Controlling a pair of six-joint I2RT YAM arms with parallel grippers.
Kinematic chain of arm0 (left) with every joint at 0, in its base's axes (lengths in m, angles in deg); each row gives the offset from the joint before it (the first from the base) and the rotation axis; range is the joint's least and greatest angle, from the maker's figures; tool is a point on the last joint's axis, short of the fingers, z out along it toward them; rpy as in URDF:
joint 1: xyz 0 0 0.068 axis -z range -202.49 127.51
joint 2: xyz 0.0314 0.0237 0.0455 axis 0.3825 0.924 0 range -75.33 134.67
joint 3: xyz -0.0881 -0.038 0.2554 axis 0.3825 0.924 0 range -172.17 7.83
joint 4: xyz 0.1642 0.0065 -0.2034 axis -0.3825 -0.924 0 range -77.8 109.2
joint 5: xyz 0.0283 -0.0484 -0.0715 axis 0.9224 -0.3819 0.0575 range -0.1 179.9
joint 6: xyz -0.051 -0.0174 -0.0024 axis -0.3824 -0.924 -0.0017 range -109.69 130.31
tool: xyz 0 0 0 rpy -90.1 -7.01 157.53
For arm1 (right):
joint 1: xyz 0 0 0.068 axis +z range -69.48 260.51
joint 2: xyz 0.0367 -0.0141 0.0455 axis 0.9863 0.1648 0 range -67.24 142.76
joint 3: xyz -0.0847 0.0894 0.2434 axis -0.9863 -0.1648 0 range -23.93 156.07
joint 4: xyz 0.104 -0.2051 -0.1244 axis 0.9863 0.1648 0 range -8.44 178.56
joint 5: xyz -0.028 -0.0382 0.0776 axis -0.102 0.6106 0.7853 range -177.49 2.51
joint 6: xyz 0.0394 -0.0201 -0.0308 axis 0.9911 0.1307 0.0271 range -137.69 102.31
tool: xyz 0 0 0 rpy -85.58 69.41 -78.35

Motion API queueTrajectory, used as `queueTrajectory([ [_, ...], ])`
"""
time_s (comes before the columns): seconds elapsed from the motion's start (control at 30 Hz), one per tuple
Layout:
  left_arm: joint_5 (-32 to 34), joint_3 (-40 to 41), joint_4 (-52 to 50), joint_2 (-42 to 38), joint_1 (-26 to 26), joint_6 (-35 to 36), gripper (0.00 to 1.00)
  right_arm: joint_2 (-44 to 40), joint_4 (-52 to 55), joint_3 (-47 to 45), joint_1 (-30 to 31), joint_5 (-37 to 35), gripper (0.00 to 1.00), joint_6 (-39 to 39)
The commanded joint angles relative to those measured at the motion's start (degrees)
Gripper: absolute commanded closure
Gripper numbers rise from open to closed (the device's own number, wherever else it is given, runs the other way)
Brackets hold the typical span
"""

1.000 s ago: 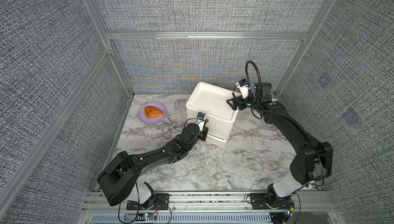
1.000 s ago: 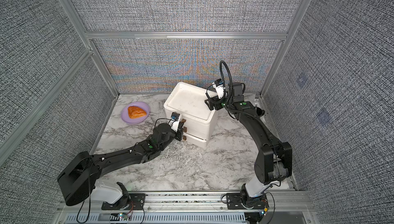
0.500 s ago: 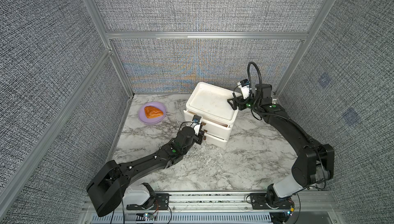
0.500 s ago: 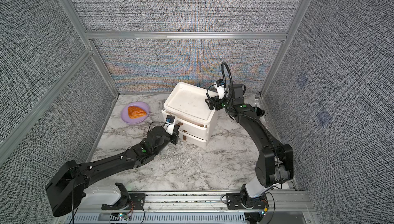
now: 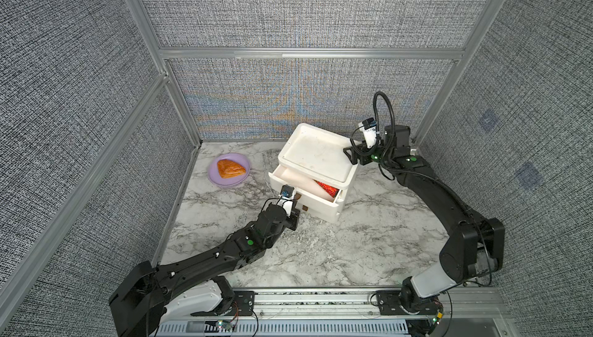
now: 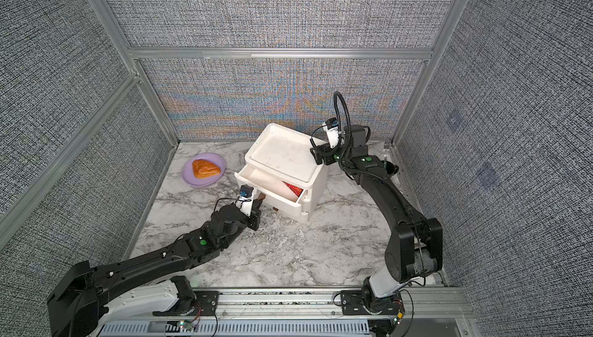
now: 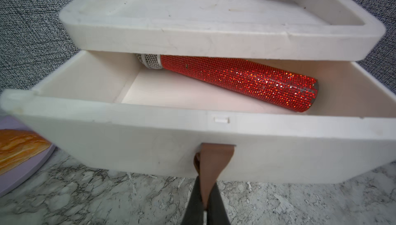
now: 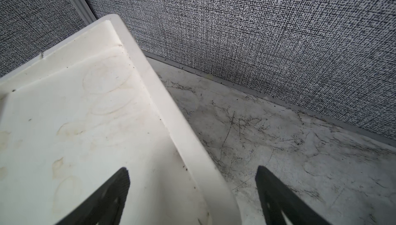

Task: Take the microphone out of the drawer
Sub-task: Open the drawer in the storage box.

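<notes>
The white cabinet (image 5: 316, 156) stands at the back of the marble table. Its top drawer (image 5: 316, 196) (image 7: 128, 138) is pulled partly out. Inside lies the microphone (image 7: 235, 78) (image 5: 325, 187) (image 6: 293, 188), red and glittery with a silver mesh head, its head end partly hidden under the cabinet top. My left gripper (image 7: 206, 183) (image 5: 296, 205) is shut on the drawer's brown pull tab (image 7: 216, 155). My right gripper (image 8: 191, 170) (image 5: 349, 156) stands open astride the rim of the cabinet top (image 8: 85, 127) at its back right corner, holding nothing.
A purple plate (image 5: 213, 175) with a pastry (image 5: 229, 168) sits left of the cabinet, near the left wall. The lower drawer (image 5: 324, 213) is shut. Grey fabric walls enclose the table on three sides, and the back wall is close behind the cabinet.
My left gripper has drawn back toward the front left with the pull tab, sliding the top drawer out. The microphone has come into view. The right arm has stayed put.
</notes>
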Motion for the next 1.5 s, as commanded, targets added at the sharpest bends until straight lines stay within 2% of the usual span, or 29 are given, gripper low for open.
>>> queueTrajectory([
  [0.0, 5.25, 1.67, -6.21, -2.94, 1.51, -2.61, 1.0, -0.23, 0.14, 0.34, 0.35, -0.33, 0.06, -0.43],
  [0.2, 9.19, 4.34, -12.53, -9.97, 3.94, -4.98, 1.0, -0.09, 0.59, 0.62, 0.46, -2.42, 0.06, 0.03],
  [0.4, 10.11, 5.71, -18.08, -15.77, 4.87, -5.76, 1.0, -0.23, 0.77, 0.63, 0.43, -2.62, 0.06, 0.04],
  [0.73, 8.9, 4.81, -22.66, -17.45, 7.38, -7.35, 1.0, 0.95, 1.28, 1.71, 0.51, -3.13, 0.06, -0.38],
  [1.0, 13.07, 2.77, -25.98, -14.72, 12.53, -10.16, 1.0, 1.72, 1.44, 3.38, 0.48, -5.78, 0.06, -0.45],
  [1.23, 15.93, 6.44, -30.28, -23.37, 13.94, -12.1, 1.0, 3.97, 3.51, 7.23, 0.61, -9.47, 0.06, -3.22],
  [1.47, 16.52, 6.99, -31.99, -28.14, 13.95, -8.09, 1.0, 6.35, 2.77, 10.36, 0.64, -10.47, 0.06, -5.22],
])
